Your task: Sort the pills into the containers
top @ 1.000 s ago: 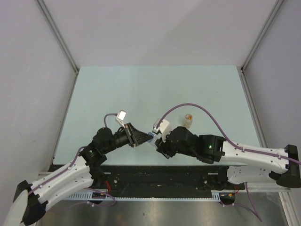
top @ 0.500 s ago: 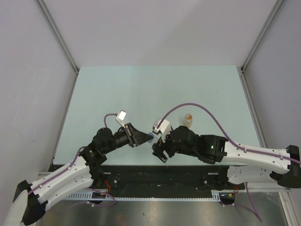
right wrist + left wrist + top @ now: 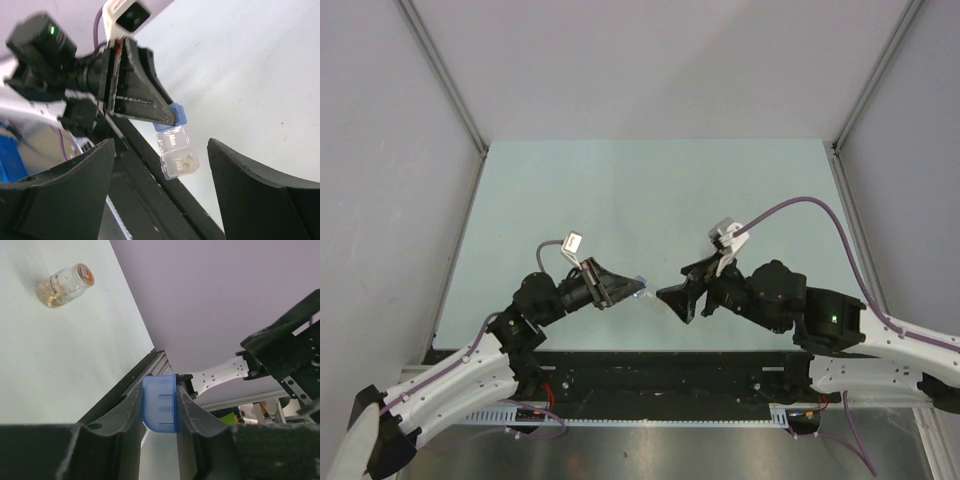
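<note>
Left gripper [image 3: 159, 407] clamped the blue-capped container [image 3: 176, 150]. Right gripper [image 3: 674, 298], gaping open, needed to close squarely on its clear end.

Lab cell; panel walls [image 3: 650, 60], aluminium frame [image 3: 441, 75]

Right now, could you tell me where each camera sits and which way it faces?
Top external: above and behind the robot, looking down at the table; left gripper and right gripper face each other.
Left wrist: looks along its fingers clamping the blue-capped container, jar beyond on the table.
Right wrist: looks between its open fingers at that container.
Shared: both wrist views show the container.
</note>
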Available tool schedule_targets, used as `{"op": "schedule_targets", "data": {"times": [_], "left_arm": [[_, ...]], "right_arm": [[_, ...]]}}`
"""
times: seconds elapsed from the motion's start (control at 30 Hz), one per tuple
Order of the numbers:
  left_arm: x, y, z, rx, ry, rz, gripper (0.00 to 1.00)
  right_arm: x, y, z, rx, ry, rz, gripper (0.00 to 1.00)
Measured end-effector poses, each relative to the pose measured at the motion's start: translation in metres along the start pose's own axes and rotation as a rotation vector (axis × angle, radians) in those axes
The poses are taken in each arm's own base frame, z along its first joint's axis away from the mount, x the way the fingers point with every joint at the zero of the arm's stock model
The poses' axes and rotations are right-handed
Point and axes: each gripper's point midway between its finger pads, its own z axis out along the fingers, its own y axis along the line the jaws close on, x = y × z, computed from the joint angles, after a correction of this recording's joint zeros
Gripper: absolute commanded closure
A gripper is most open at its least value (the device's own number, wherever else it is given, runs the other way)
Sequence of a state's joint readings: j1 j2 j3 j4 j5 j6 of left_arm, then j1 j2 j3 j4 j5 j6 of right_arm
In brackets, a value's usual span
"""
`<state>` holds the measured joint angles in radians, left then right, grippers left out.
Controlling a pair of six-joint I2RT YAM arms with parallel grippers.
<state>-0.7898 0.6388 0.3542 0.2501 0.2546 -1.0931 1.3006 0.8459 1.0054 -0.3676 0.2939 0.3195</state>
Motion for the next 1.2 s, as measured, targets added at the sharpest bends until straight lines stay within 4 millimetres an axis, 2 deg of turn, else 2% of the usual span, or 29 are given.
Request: {"op": "schedule_targets", "data": {"times": [0.1,0.27,0.4,0.6,0.9,1.13,1.2], "left_arm": [[-0.007,-0.006,0.000,0.016,-0.033,-0.021,1.00],[-0.018,-0.012,0.001,0.029,-0.088,-0.066,0.99],[-0.027,-0.021,0.002,0.041,-0.123,-0.094,1.00],[-0.043,-0.041,0.004,0.080,-0.169,-0.114,1.00],[-0.048,-0.044,0.010,0.082,-0.176,-0.129,0.99],[-0.049,-0.047,0.010,0.095,-0.182,-0.134,0.99],[-0.051,-0.049,0.010,0.101,-0.189,-0.133,1.00]], "right_arm": [[-0.019,-0.010,-0.009,0.063,-0.079,0.134,0.21],[-0.036,-0.026,-0.019,0.133,-0.176,0.365,0.21],[-0.036,-0.036,-0.023,0.138,-0.226,0.513,0.20],[-0.024,-0.050,-0.015,0.139,-0.230,0.666,0.18],[0.008,-0.044,0.010,0.037,-0.156,0.742,0.20],[-0.001,-0.025,0.015,-0.094,-0.172,0.752,0.27],[-0.004,-0.022,0.015,-0.116,-0.175,0.754,0.33]]}}
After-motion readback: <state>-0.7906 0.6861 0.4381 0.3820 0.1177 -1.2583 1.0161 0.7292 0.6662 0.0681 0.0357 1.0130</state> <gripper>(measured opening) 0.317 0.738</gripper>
